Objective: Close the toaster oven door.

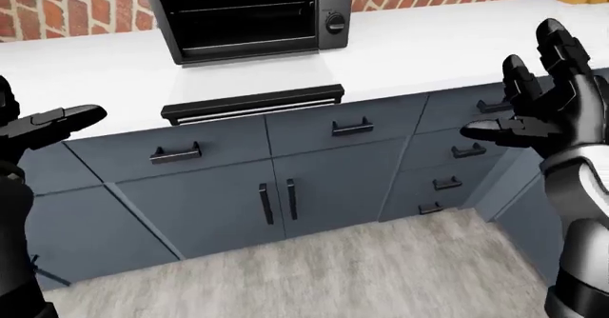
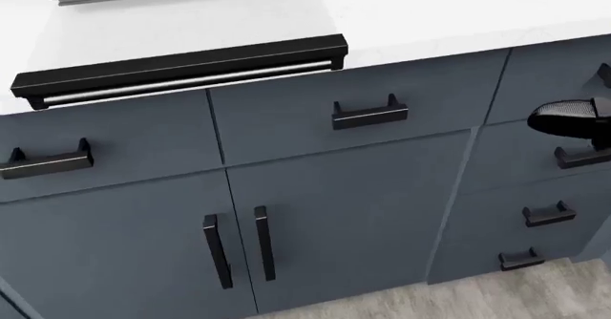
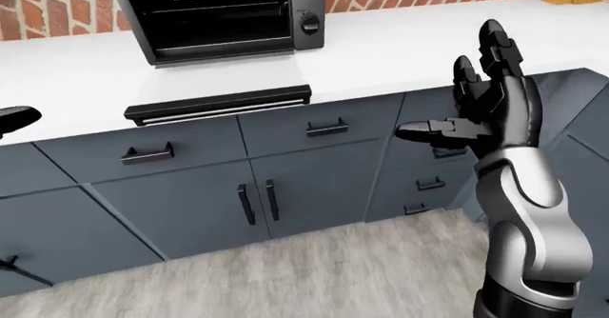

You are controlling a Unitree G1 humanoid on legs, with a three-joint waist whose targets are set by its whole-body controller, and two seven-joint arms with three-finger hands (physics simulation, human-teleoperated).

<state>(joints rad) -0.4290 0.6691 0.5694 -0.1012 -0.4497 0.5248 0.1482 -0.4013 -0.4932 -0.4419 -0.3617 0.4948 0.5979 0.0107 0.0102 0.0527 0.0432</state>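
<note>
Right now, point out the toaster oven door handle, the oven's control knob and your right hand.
toaster oven door handle (image 1: pixel 252 106): left-eye view, middle of the silver bar.
control knob (image 1: pixel 335 22): left-eye view, the knob's face.
right hand (image 3: pixel 490 114): right-eye view, the open palm.

- The right hand (image 2: pixel 571 122) shows only as a black, mesh-textured tip at the right edge of the head view; its fingers cannot be made out.
- Well to the hand's left and above it, the toaster oven door (image 2: pixel 181 70) lies open and flat over the edge of the white worktop (image 2: pixel 430 7), its silver handle bar facing the camera.
- Left of the hand, a drawer handle (image 2: pixel 369 113) sits on the grey-blue cabinet front.
- Just below the hand is another drawer handle (image 2: pixel 582 156).
- Lower left of the hand, two vertical door handles (image 2: pixel 238 247) stand side by side.
</note>
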